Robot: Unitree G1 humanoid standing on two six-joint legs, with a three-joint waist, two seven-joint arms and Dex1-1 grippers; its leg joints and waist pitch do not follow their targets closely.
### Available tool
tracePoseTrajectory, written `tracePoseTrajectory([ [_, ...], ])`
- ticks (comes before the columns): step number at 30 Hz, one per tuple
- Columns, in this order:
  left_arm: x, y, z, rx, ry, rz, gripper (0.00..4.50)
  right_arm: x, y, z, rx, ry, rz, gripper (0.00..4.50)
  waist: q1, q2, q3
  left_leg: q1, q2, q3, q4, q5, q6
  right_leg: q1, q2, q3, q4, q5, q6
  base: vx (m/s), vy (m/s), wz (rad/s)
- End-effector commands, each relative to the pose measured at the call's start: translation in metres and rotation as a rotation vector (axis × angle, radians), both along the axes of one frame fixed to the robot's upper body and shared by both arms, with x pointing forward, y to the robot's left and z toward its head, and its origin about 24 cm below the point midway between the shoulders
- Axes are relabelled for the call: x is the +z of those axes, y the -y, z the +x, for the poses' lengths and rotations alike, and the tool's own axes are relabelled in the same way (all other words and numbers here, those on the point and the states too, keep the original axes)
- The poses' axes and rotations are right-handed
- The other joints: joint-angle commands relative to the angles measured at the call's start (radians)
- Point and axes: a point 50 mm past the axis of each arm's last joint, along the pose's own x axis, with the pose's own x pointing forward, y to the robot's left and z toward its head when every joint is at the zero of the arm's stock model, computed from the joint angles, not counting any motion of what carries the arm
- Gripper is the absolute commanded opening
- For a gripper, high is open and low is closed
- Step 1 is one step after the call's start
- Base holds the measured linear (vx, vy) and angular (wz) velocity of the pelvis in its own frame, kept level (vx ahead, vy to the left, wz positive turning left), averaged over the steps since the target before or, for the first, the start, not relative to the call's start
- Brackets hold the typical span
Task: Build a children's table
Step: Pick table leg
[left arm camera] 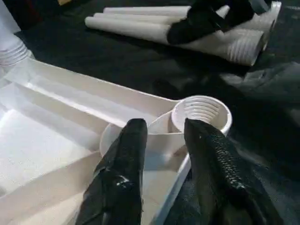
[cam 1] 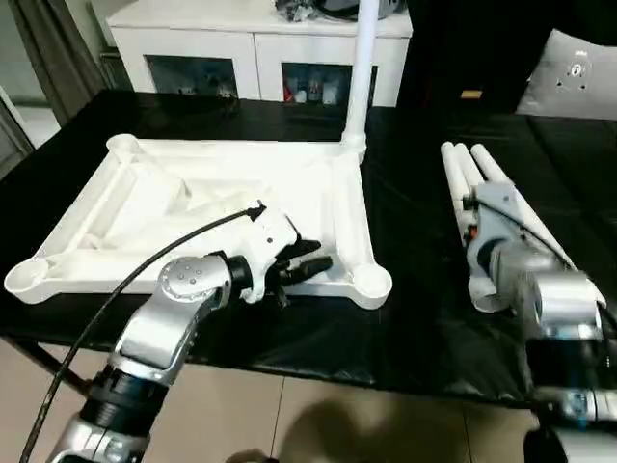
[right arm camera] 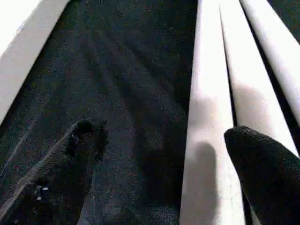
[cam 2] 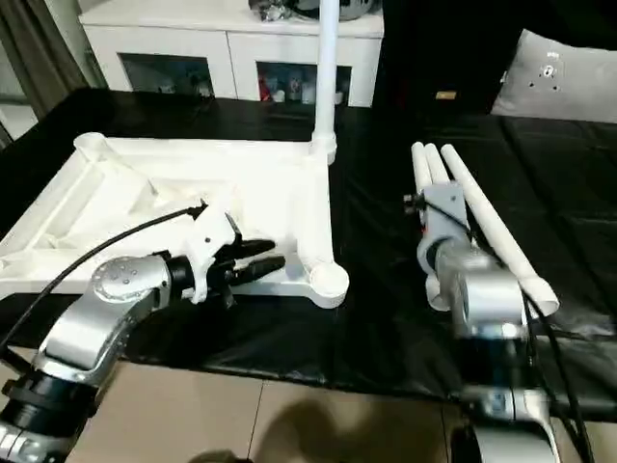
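On black cloth, ribbed white plastic top point(cam 1: 145, 207), threaded round socket point(left arm camera: 201, 114), smooth tapered legs point(cam 2: 482, 217)

You got no readable text, labels, brands or numbers here; nothing on any surface could be made out.

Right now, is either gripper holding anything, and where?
No. Left gripper sits open by the tabletop's near corner socket; right gripper hangs open over the loose legs.

Table top point(cam 1: 333, 207) was white with a ribbed underside; legs point(cam 1: 463, 174) plain white. Work table cover point(cam 1: 415, 318) was black. Gripper fingers point(left arm camera: 119, 183) were black, forearms point(cam 1: 164, 328) silver.
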Motion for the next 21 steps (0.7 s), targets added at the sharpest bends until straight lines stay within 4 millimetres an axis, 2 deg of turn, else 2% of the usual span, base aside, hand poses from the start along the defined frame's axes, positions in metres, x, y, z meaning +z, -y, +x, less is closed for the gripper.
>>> tracePoseTrajectory([
  [1,0.004,0.0,0.0,-0.009,0.017,0.028,1.9,-0.001,0.004,0.001,-0.019,-0.044,-0.026,4.5,0.002,-0.012,-0.065,0.012,0.107,-0.048,-0.07,-0.086,0.026,0.052,-0.125,0.086,-0.062,-0.217,-0.134,0.0,0.0,0.0],
  [3,0.004,-0.001,-0.002,-0.008,0.003,0.032,2.12,0.001,0.005,0.005,-0.024,-0.046,-0.019,4.5,0.002,-0.012,-0.066,0.012,0.108,-0.048,-0.069,-0.075,0.029,0.051,-0.125,0.085,-0.061,-0.203,-0.133,0.0,0.0,0.0],
  [5,0.003,-0.001,-0.003,-0.01,-0.007,0.041,2.12,0.001,0.005,0.007,-0.018,-0.063,-0.01,4.5,0.001,-0.016,-0.067,0.013,0.108,-0.047,-0.068,-0.069,0.032,0.052,-0.126,0.085,-0.058,-0.195,-0.144,0.0,0.0,0.0],
  [13,0.003,-0.002,-0.004,-0.016,-0.018,0.066,2.12,-0.007,0.006,0.013,-0.038,-0.142,0.024,4.5,0.003,-0.015,-0.066,0.012,0.107,-0.046,-0.066,-0.072,0.028,0.052,-0.125,0.084,-0.06,-0.221,-0.138,0.0,0.0,0.0],
  [21,0.003,-0.002,-0.005,-0.018,-0.022,0.074,2.12,-0.015,-0.007,0.01,0.017,-0.236,0.196,4.5,0.003,-0.016,-0.067,0.01,0.108,-0.047,-0.065,-0.076,0.032,0.053,-0.126,0.084,-0.059,-0.222,-0.139,0.0,0.0,0.0],
])
